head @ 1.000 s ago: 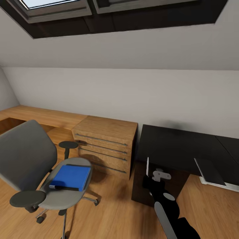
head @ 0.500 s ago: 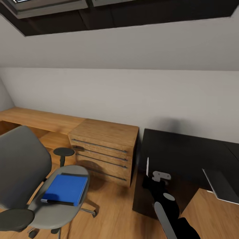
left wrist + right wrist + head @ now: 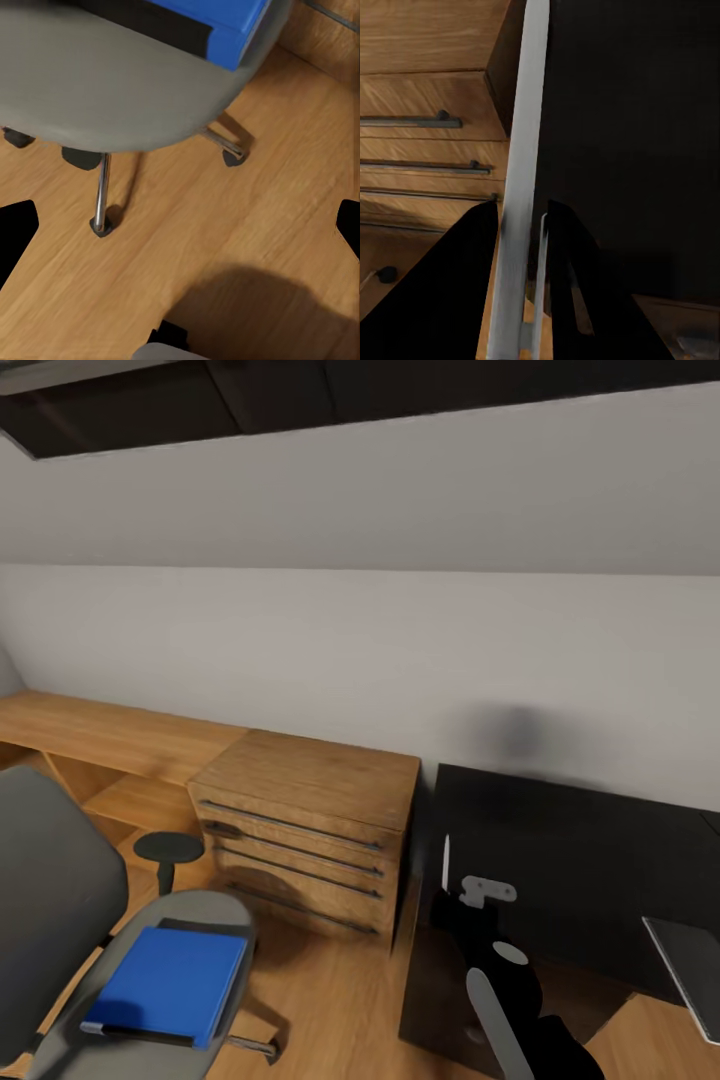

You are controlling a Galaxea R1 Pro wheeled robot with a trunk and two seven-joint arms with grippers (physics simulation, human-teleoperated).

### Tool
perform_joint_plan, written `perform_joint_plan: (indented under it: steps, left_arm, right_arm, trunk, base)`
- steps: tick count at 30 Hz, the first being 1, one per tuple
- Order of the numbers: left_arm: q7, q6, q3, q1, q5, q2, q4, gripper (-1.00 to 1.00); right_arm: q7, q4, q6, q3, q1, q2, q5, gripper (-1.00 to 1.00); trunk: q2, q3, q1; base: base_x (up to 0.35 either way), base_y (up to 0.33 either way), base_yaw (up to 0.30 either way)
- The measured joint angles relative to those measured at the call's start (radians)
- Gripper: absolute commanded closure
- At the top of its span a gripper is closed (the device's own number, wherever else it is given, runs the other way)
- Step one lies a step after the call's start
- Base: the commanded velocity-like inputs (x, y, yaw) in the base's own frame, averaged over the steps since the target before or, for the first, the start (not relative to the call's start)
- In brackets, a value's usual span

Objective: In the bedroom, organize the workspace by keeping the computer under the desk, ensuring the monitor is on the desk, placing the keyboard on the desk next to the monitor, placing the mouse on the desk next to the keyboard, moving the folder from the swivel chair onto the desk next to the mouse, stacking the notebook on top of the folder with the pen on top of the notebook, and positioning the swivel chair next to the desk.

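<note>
While the right gripper (image 3: 523, 247) had its two black fingers pinched on a thin pale stick, which I took for the pen (image 3: 445, 862), it held that stick upright just in front of the near corner of the black desk (image 3: 560, 840). The left gripper (image 3: 180, 229) was spread wide with nothing in it, hanging over bare wood floor (image 3: 247, 217) right next to the swivel chair (image 3: 55, 890), close to its metal legs and casters.

The blue folder (image 3: 170, 982) lay flat on the chair seat, so my read was that the folder step wasn't done yet, and the pen has to go last on the stack anyway. Next move probably calls for the free left gripper to come up over the seat rim and catch the folder by an edge, since it sits flat with little to grab.

Room-wise: the light wooden chest (image 3: 310, 810) stood just beside the desk's end, with the chair near it on the other side. Open floor ran between chair and desk, and the desk top I could see was bare except for a dark flat slab (image 3: 690, 960). It got cut off at the edge; couldn't tell what it was.
</note>
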Motion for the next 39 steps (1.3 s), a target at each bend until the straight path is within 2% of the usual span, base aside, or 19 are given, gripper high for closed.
perform_joint_plan:
  steps: [8,23,24,39]
  left_arm:
    - [0.000,-0.002,-0.001,0.000,-0.003,0.000,0.000,-1.00]
    - [0.003,-0.002,0.001,0.000,0.000,0.001,-0.009,-1.00]
    - [0.003,-0.002,0.001,0.000,0.000,0.001,-0.009,-1.00]
    - [0.002,-0.002,0.003,0.000,0.000,0.001,-0.009,-1.00]
  right_arm:
    - [0.000,0.001,0.002,-0.018,0.000,-0.011,0.000,1.00]
    - [0.000,0.002,0.004,-0.022,0.000,-0.012,0.000,1.00]
    - [0.000,0.003,0.005,-0.022,0.000,-0.012,0.000,-1.00]
    - [0.001,0.010,0.004,-0.021,0.000,-0.012,-0.001,-1.00]
  trunk:
    - [0.000,0.000,0.000]
    - [0.000,0.000,0.001]
    - [0.000,0.000,0.001]
    - [0.000,0.000,0.001]
  base:
    - [0.295,-0.116,0.000]
    - [0.021,-0.009,0.000]
    - [0.000,0.000,0.000]
    - [0.000,0.000,0.000]
